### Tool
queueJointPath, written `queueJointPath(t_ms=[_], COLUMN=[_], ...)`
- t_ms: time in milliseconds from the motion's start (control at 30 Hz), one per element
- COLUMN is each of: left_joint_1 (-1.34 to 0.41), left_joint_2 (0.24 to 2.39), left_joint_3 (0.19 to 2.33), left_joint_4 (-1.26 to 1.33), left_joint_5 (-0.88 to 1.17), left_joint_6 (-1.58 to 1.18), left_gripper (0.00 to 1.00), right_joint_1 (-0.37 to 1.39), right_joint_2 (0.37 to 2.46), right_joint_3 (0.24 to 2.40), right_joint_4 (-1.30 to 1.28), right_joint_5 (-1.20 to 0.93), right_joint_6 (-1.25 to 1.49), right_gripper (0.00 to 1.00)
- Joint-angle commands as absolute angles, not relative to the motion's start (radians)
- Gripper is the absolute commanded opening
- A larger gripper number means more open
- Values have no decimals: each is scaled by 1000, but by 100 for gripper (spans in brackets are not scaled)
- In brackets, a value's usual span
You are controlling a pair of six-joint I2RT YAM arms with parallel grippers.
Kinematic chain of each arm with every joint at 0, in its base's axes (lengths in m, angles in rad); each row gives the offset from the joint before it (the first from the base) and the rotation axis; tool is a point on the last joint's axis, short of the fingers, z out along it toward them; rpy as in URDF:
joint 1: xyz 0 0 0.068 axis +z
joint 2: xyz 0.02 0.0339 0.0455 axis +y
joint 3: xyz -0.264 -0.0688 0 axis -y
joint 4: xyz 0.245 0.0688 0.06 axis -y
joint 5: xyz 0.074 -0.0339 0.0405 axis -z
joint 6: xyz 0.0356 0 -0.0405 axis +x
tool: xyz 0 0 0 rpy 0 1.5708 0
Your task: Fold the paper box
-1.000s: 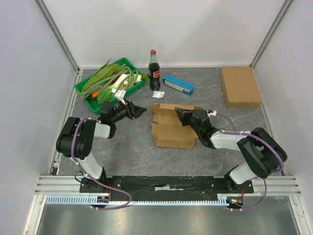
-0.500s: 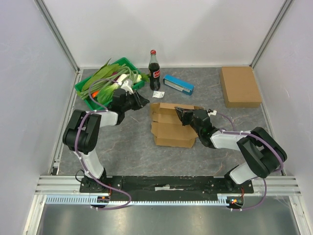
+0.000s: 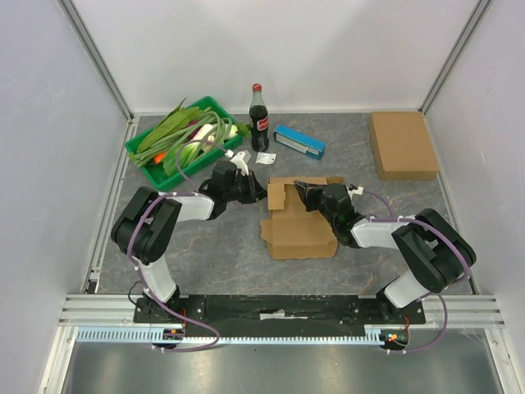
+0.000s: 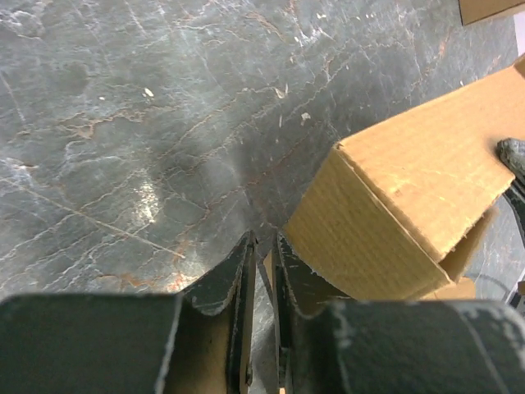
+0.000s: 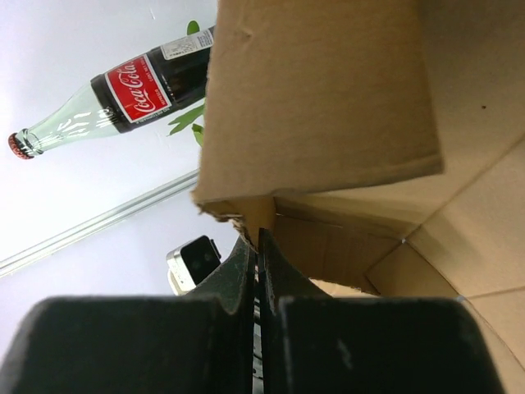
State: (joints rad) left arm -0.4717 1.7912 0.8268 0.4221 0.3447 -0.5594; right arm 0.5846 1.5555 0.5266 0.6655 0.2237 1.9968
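Observation:
The brown paper box [image 3: 302,230] lies mid-table with its flaps partly raised. My left gripper [image 3: 259,190] is at the box's left flap. In the left wrist view its jaws [image 4: 262,242] stand almost together, with a thin cardboard edge running between them and the box's corner [image 4: 410,189] just to the right. My right gripper [image 3: 302,189] reaches into the box from the right. Its jaws [image 5: 257,238] are shut on a torn wall edge of the box [image 5: 328,98].
A green tray [image 3: 146,158] of vegetables stands at the back left. A cola bottle [image 3: 259,123] stands behind the box, with a white tag [image 3: 263,157] and a blue packet [image 3: 299,141] nearby. A flat brown carton [image 3: 402,145] lies at the back right.
My left arm swung right from the tray to the box's left flap, and its jaws narrowed. The box shifted right and its left flap rose. The right gripper kept its hold.

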Motion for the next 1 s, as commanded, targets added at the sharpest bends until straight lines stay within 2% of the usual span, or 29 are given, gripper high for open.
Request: queueJointPath(t_ms=[0,67,200,400,533,600,700,867,967], left_joint_1=[-505,-509,-509,-495,-480,-476,-462,-434,-408], left_joint_2=[1755,1761,1704,1641,1658,1670,1683,1683,1681], left_joint_3=[836,838,756,741,738,744,742,727,707], left_joint_4=[425,428,500,460,474,474,482,497,521], left_joint_5=[348,359,344,348,376,384,393,403,438], left_joint_6=[-523,-515,-471,-448,-474,-500,-529,-563,-604], left_gripper=[20,21,35,47,47,47,50,54,52], right_joint_1=[586,584,583,583,583,589,591,620,632], right_joint_2=[1555,1542,1523,1497,1448,1421,1393,1413,1416], right_joint_3=[537,537,531,514,523,580,617,607,604], right_joint_4=[718,706,696,713,632,477,404,414,408], right_joint_5=[241,248,239,235,221,232,262,264,291], right_joint_6=[2164,2158,2126,2060,2020,1964,1910,1921,1917], right_gripper=[0,0,0,0,0,0,0,0,0])
